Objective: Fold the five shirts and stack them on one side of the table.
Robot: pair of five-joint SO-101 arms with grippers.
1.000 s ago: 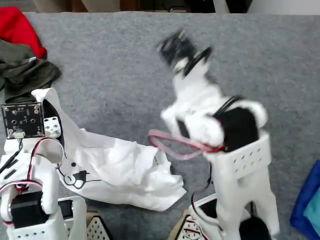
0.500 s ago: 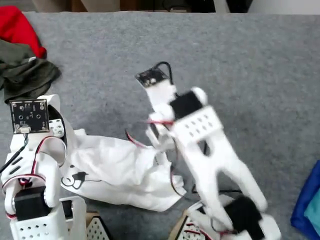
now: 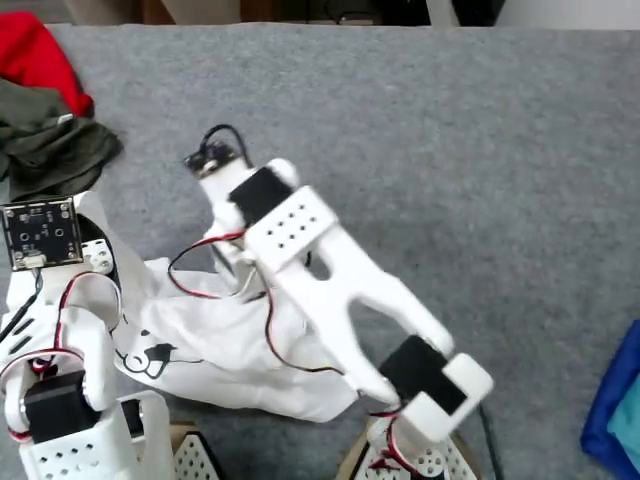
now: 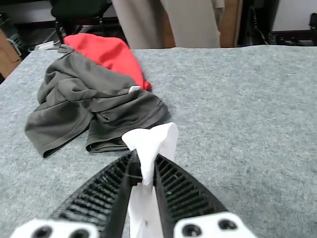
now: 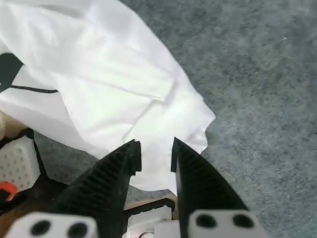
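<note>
A crumpled white shirt (image 3: 235,345) with a black print lies near the table's front, between the two arm bases. My left gripper (image 4: 143,166) is shut on a corner of this white shirt (image 4: 148,141) and holds it raised above the grey table. The right arm (image 3: 300,240) stretches leftward across the shirt. My right gripper (image 5: 154,148) hangs just above the white shirt (image 5: 119,89), its jaws a narrow gap apart with nothing between them. A red shirt (image 4: 106,52) and a dark grey shirt (image 4: 89,106) lie bunched at the far left corner.
The red shirt (image 3: 35,55) and dark shirt (image 3: 55,140) take up the back left corner. A blue shirt (image 3: 615,400) pokes in at the right edge. Grey cloth covers the table (image 3: 480,150).
The right arm has swung from the table's middle down and to the left, over the white shirt. The left arm has barely moved and keeps hold of the shirt corner.
</note>
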